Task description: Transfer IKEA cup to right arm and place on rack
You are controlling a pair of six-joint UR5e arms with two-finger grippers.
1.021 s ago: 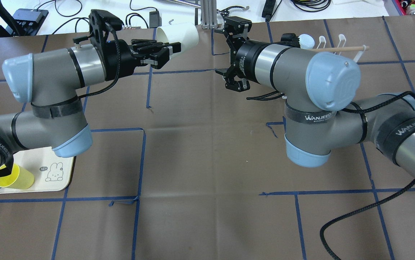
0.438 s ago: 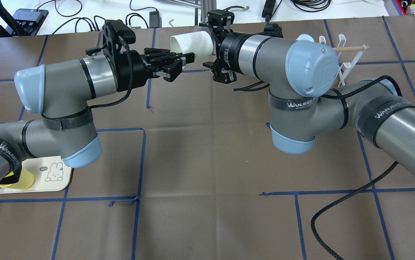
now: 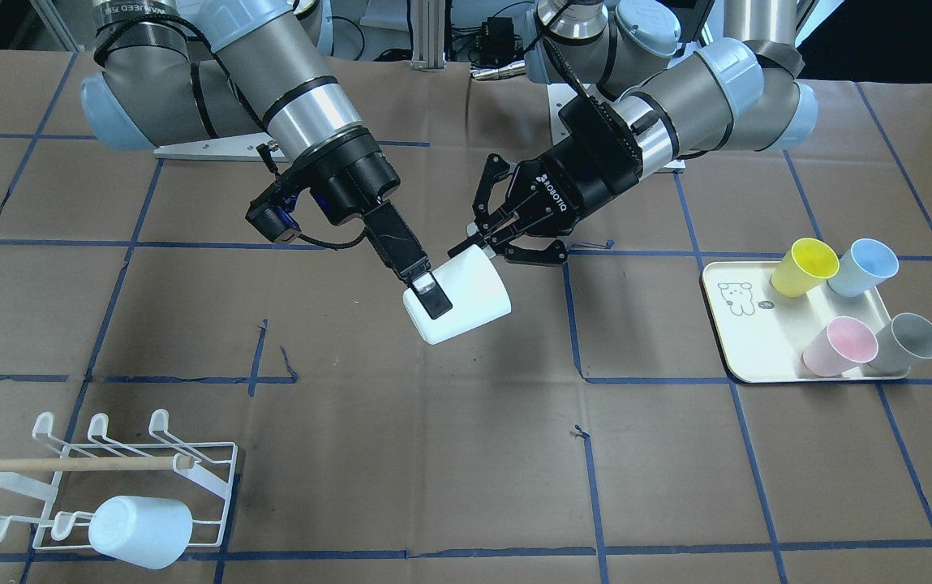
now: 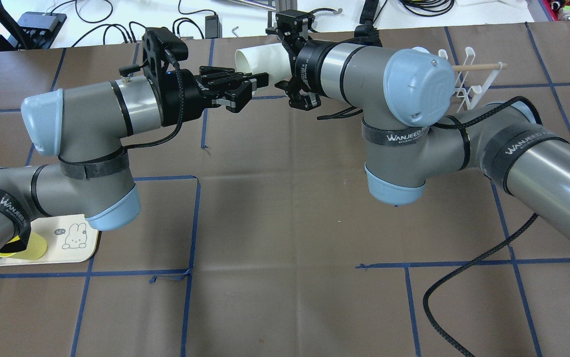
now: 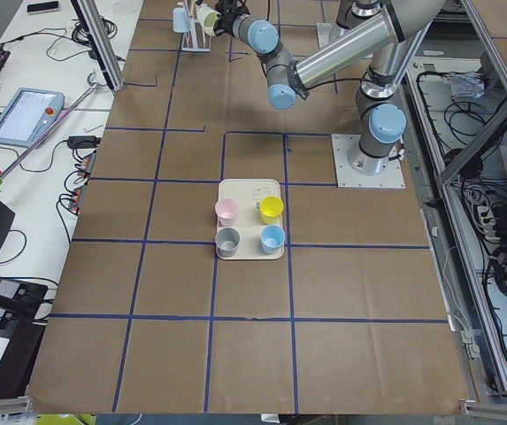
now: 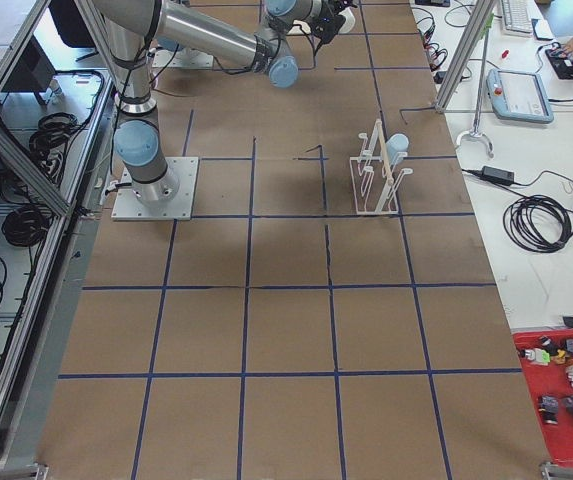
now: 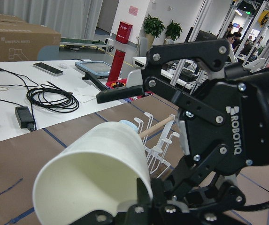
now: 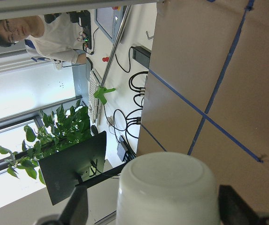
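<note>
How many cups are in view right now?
6. The held white cup in the left gripper above mid-table; the racked white cup on the rack; yellow cup, blue cup, pink cup and grey cup on the tray. None looks hidden.

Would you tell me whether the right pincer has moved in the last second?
Yes. In the overhead view the right pincer moved leftward, away from the rack, up to the white cup.

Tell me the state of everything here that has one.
white cup: held in the air, lying sideways.
left end effector: shut on the white cup's rim.
right end effector: open around the white cup's base.
rack: standing, one prong taken.
racked cup: hung on the rack.
yellow cup, blue cup, pink cup, grey cup: upright on the tray.
</note>
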